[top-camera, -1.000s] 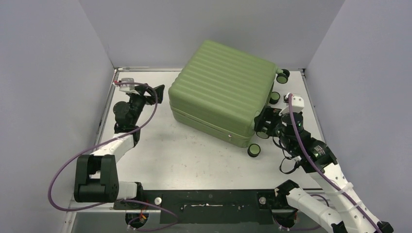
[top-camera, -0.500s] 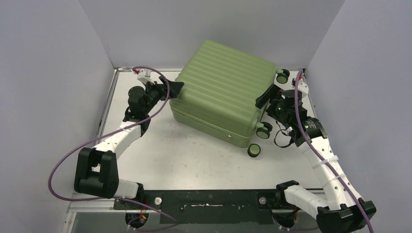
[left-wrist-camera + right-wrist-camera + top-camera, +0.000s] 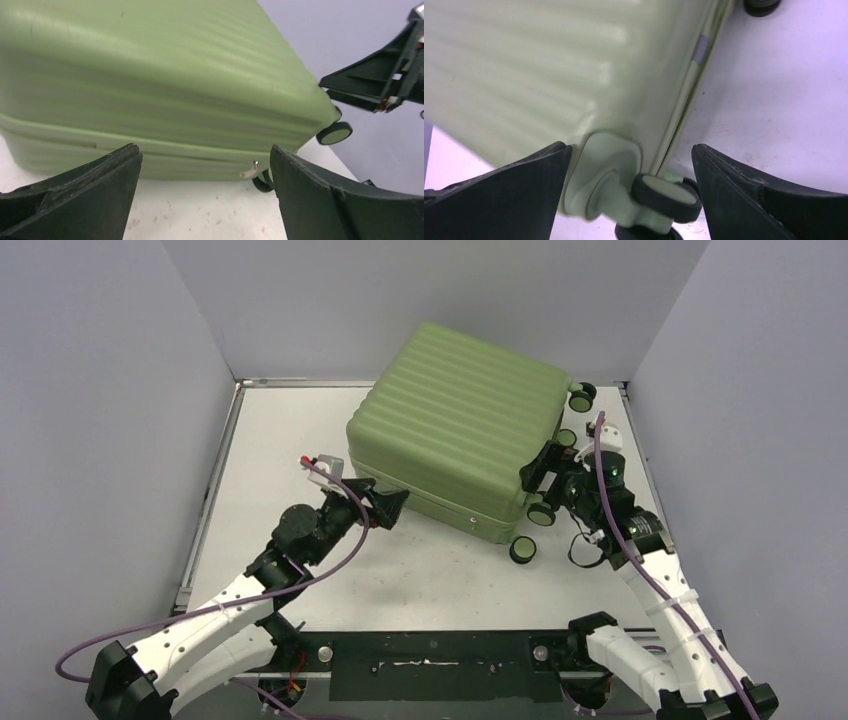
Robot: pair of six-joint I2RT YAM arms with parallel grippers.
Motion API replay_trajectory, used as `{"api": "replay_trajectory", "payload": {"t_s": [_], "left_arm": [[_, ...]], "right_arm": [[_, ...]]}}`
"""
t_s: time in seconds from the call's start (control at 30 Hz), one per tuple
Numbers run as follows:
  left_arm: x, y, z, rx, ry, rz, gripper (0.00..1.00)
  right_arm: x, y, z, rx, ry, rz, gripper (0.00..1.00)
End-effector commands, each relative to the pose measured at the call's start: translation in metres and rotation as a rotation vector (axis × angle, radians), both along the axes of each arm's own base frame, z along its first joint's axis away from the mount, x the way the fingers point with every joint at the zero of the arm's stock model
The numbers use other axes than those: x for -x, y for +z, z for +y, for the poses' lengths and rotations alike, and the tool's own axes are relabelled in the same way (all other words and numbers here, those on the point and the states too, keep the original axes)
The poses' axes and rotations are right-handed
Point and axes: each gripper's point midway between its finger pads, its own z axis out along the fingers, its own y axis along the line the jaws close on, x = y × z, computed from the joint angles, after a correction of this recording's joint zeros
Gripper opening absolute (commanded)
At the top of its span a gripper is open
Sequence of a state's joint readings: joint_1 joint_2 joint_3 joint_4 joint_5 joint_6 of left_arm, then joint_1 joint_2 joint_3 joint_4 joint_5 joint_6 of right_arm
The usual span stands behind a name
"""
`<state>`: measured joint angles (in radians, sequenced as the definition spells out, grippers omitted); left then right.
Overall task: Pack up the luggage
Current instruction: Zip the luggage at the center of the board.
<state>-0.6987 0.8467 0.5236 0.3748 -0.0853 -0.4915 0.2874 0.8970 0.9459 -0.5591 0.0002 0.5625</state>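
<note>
My matt black plastic left fingers (image 3: 80, 200) are looking faintly grainy along their edges. The light-green ribbed hard-plastic suitcase (image 3: 455, 420) is showing a smooth shell with a soft satin sheen. Its small black wheel (image 3: 666, 196) is looking smooth and rubbery. The white table top (image 3: 400, 560) is looking matt and scuffed.

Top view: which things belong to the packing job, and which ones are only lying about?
Job: large light-green ribbed hard-shell suitcase, closed; left fingers, open; right fingers, open.
Not the job: white table; grey walls.
</note>
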Motion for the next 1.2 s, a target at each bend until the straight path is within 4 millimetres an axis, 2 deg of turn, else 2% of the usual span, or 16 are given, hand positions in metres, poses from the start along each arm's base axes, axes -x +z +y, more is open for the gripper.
{"api": "replay_trajectory", "payload": {"t_s": [0.0,0.1,0.2,0.33,0.43,0.67,0.9,1.03,1.17], "left_arm": [[0.012,-0.020,0.015,-0.060,0.082,0.024,0.97],[0.020,-0.029,0.012,-0.078,0.056,0.042,0.97],[0.025,-0.034,0.007,-0.089,0.034,0.058,0.97],[0.030,-0.035,0.002,-0.113,-0.012,0.040,0.97],[0.033,-0.032,0.003,-0.135,-0.029,0.020,0.97],[0.035,-0.034,0.018,-0.175,0.019,0.031,0.97],[0.032,-0.044,0.033,-0.186,0.084,0.035,0.97],[0.032,-0.059,0.026,-0.244,0.044,0.035,0.97],[0.033,-0.074,0.011,-0.309,-0.039,0.030,0.97]], "right_arm": [[0.034,-0.009,0.027,0.018,0.248,-0.032,0.94],[0.046,-0.025,0.034,0.016,0.321,-0.008,0.93],[0.053,-0.030,0.046,0.002,0.399,-0.019,0.90],[0.058,-0.038,0.060,0.027,0.470,-0.028,0.86],[0.060,-0.045,0.077,0.054,0.520,-0.010,0.79],[0.069,-0.050,0.114,0.045,0.562,-0.021,0.58],[0.075,-0.043,0.165,-0.086,0.541,-0.041,0.46],[0.067,-0.044,0.173,-0.025,0.491,-0.044,0.45],[0.065,-0.048,0.167,0.031,0.482,-0.040,0.46]]}}
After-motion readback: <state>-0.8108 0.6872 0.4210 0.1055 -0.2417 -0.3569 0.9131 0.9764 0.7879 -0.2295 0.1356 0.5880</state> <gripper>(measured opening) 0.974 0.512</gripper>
